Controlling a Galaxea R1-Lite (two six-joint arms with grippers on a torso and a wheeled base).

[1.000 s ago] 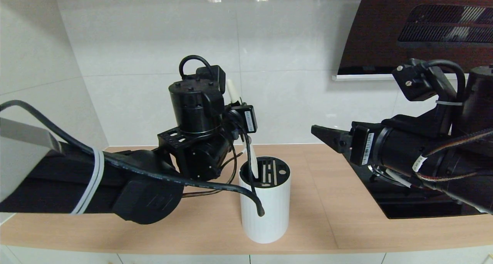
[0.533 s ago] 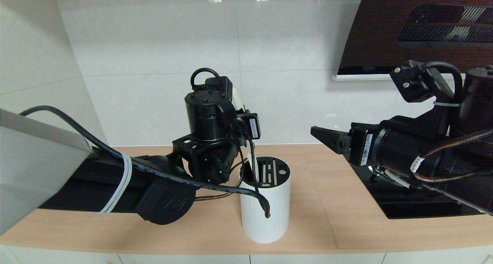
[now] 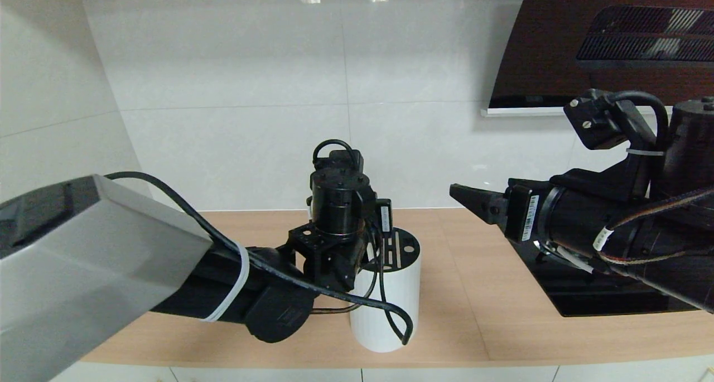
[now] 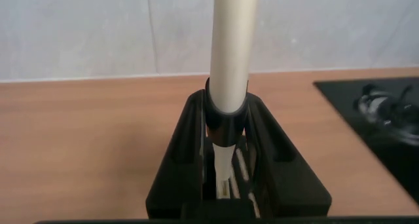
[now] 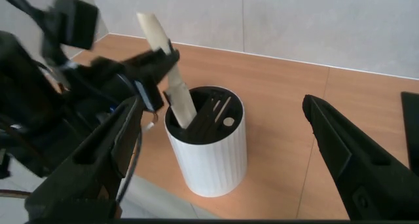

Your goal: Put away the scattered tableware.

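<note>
In the head view, you have one white ribbed cylindrical holder with a black slotted lid (image 3: 404,284) standing on the light wooden counter (image 3: 474,315), near its front edge. The left arm (image 3: 334,203) sits low over the holder's left rim, and its wrist hides the fingers from here. The right gripper (image 3: 471,199) hangs well to the right, above the counter beside the black cooktop (image 3: 558,301). It touches nothing, probably parked there to leave the holder free.

In the left wrist view, you are looking down the left gripper (image 4: 228,129). Its two black fingers (image 4: 195,142) are clamped on one cream-coloured round-handled utensil (image 4: 232,47), with a dark collar ringing the handle where they pinch. The handle rises above the fingers, and below them the lower part runs down toward the lid's slots. Gripping along the shaft this way most likely leaves the working end free to go into the holder. You cannot tell what kind of utensil it is, because that end is hidden.

In the right wrist view, the right gripper's jaws stand wide apart with the holder between them but farther off, so nothing is gripped. The utensil's lower end is inside the lid near the rim. The handle leans back toward the left arm, so by my judgement it is only partly seated. Count one holder, one utensil, several narrow slots and one round hole in the lid.
</note>
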